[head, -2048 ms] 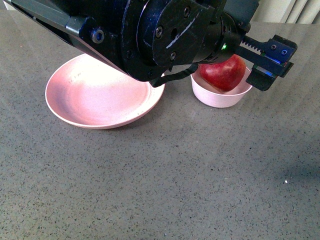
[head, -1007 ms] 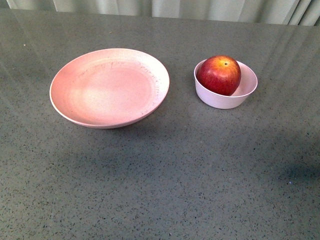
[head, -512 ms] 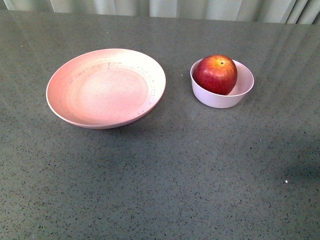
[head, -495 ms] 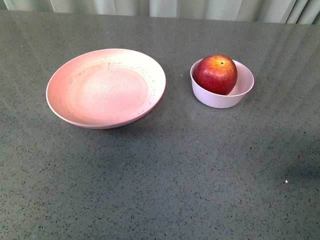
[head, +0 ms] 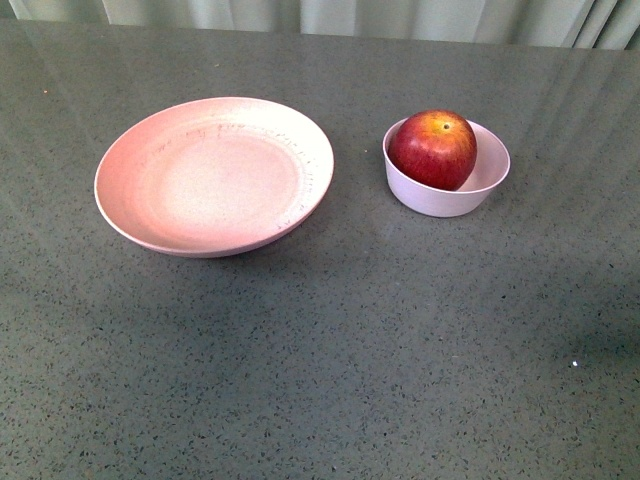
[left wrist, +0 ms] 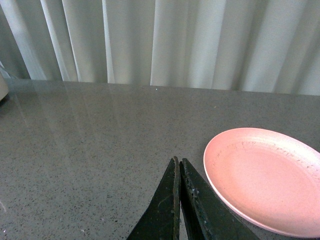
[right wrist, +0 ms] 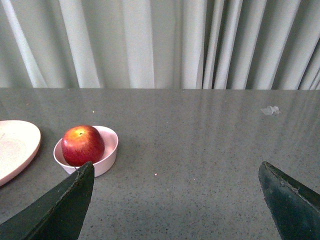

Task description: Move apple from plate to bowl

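Note:
The deep red apple (head: 432,149) sits inside the small pale bowl (head: 452,196) at the right of the grey table; the right wrist view also shows the apple (right wrist: 82,145) in the bowl (right wrist: 107,155). The wide pink plate (head: 215,175) lies bare to the bowl's left, and its near part shows as the plate (left wrist: 265,177) in the left wrist view. Neither arm appears in the front view. My left gripper (left wrist: 178,161) is shut with nothing in it, beside the plate. My right gripper (right wrist: 175,167) is open and holds nothing, back from the bowl.
The grey speckled table (head: 330,350) stretches around both dishes. Pale curtains (right wrist: 160,42) hang behind the table's far edge. A small white scrap (right wrist: 270,110) lies on the table far from the bowl.
Two seconds ago a dark arm hung over the plate with its gripper at the apple in the bowl. It has since left the front view. Apple, bowl and plate stay put.

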Controlling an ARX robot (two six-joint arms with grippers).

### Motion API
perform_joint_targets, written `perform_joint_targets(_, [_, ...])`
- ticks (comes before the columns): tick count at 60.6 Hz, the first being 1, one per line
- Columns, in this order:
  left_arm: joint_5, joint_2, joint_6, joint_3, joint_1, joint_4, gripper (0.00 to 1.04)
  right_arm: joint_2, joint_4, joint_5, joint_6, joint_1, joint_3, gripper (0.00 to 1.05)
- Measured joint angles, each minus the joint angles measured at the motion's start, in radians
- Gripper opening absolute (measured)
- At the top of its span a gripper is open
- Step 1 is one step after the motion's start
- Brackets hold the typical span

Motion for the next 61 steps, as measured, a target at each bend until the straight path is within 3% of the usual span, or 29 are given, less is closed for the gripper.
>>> perform_joint_targets(28, [0.000,-0.327,0.000,-0.010,0.000,-0.295,0.02,0.000,0.000,0.000,0.000,0.000,0.000,0.96])
perform_joint_targets(61, [0.000,-0.533,0.000,-0.010,0.000,-0.497,0.02,0.000,0.000,0.000,0.000,0.000,0.000,0.96])
